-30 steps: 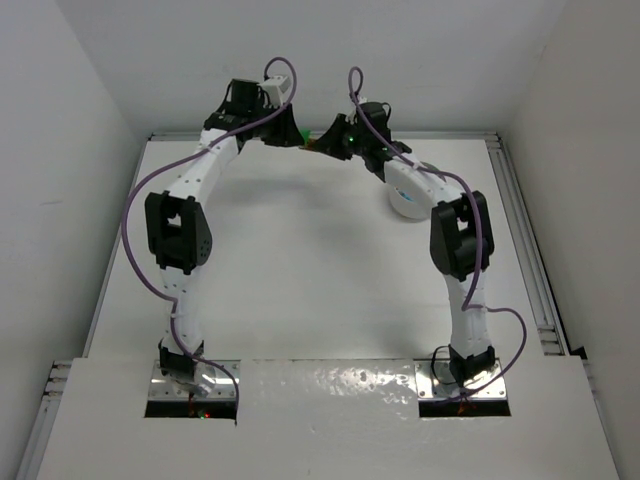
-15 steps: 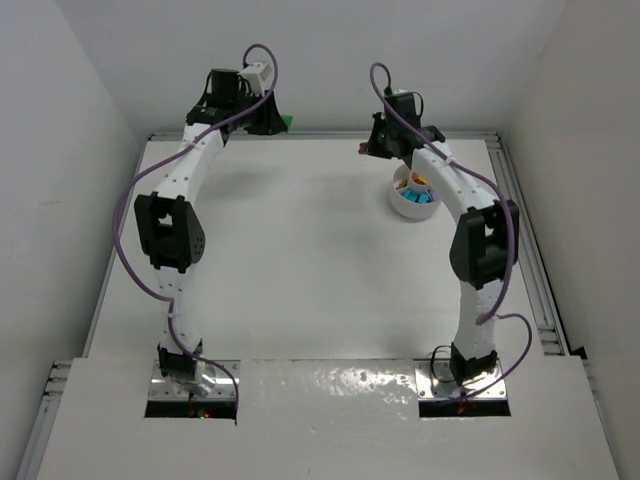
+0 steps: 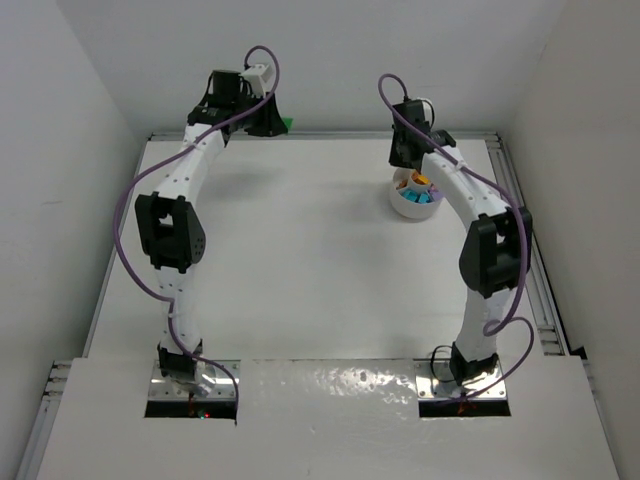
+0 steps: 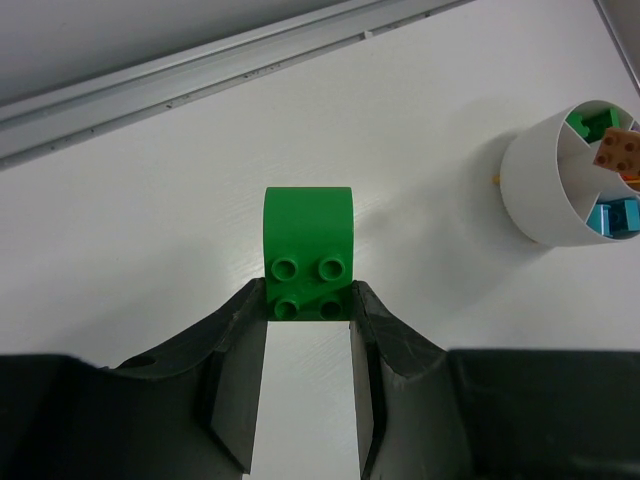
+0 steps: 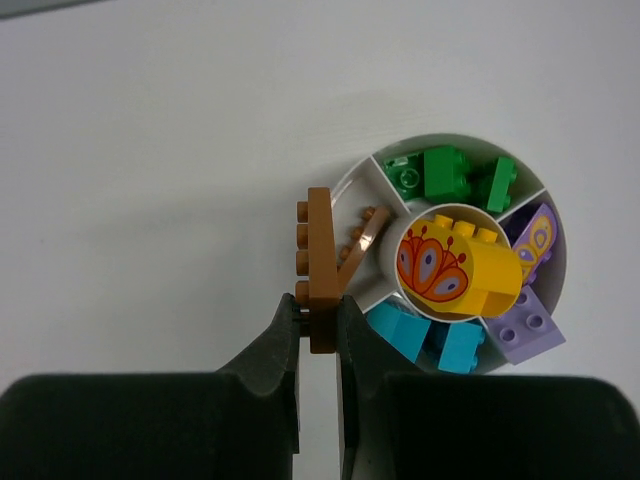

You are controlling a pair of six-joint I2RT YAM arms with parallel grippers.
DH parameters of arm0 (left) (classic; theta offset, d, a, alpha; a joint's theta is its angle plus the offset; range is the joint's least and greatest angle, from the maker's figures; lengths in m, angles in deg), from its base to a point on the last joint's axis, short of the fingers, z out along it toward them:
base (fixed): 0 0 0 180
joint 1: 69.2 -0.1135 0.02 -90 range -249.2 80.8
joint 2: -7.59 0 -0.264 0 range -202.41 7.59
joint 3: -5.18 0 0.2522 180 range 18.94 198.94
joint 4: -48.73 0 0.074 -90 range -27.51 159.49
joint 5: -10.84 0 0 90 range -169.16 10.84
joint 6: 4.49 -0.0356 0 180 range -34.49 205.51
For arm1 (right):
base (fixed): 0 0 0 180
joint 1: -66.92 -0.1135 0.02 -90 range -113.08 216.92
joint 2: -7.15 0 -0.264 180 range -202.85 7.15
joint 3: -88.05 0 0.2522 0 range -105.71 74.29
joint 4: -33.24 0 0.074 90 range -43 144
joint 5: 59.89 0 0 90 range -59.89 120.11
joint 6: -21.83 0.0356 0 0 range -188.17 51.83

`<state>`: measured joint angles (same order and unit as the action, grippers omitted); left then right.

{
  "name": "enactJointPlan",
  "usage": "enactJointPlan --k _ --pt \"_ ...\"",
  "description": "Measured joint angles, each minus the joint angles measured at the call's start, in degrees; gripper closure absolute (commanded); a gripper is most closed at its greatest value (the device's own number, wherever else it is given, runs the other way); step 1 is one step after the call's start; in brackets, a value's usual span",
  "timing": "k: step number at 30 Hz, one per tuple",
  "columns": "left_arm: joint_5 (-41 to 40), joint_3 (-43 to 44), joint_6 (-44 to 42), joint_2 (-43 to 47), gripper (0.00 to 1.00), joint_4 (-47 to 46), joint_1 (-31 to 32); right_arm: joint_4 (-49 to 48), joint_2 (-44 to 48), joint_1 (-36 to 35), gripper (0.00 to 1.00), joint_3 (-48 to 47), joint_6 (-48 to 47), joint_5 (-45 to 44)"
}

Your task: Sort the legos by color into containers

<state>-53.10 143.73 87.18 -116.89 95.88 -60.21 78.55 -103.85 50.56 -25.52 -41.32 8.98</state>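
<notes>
Left hand (image 4: 308, 300) clamped on a green brick (image 4: 308, 245), far left over the desk (image 3: 300, 260); right hand (image 5: 320, 315) pinching a thin brown brick (image 5: 320, 240) at the white dish (image 5: 450, 139) rim.

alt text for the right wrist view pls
The right gripper, shut on a thin brown lego held on edge, sits at the left rim of the white dish. It holds green legos, teal legos and purple legos in separate wedges, a printed yellow lego at the centre and a brown piece in the left wedge.
</notes>
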Motion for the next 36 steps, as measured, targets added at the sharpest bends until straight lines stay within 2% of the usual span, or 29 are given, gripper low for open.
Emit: enactJointPlan --k 8,12,13,16,17,20,24,28,31,36 --pt "-0.50 -0.02 -0.35 0.00 1.00 0.31 0.00 1.81 -4.83 0.22 1.00 0.07 0.81 -0.48" --pt "-0.61 -0.02 -0.37 0.00 1.00 0.31 0.00 1.81 -4.90 0.22 0.97 0.11 1.18 -1.29" --pt "-0.61 -0.02 -0.37 0.00 1.00 0.31 0.00 1.70 -4.90 0.22 0.93 0.26 1.25 -1.44" --pt "-0.59 -0.02 -0.37 0.00 1.00 0.31 0.00 1.79 -4.90 0.22 0.71 0.55 1.49 -1.42" --pt "-0.57 -0.02 -0.37 0.00 1.00 0.31 0.00 1.81 -4.90 0.22 0.58 0.55 1.49 -1.36" --pt "-0.37 -0.02 -0.39 0.00 1.00 0.31 0.00 2.08 -4.90 0.22 0.45 0.33 1.09 -1.16" --pt "0.52 -0.04 -0.94 0.00 1.00 0.31 0.07 2.67 -4.90 0.22 0.42 -1.29 -0.09 -1.14" --pt "2.73 -0.09 -5.81 0.00 1.00 0.85 0.70 2.51 -4.66 0.22 0.41 -3.41 -2.01 0.87" --pt "5.03 -0.22 -11.45 0.00 1.00 1.92 1.73 1.03 -3.43 0.22 0.38 -4.15 -4.00 6.23" --pt "7.87 -0.42 -21.77 0.00 1.00 2.80 4.04 -1.44 -0.15 1.03 0.39 -6.12 -3.56 17.90"
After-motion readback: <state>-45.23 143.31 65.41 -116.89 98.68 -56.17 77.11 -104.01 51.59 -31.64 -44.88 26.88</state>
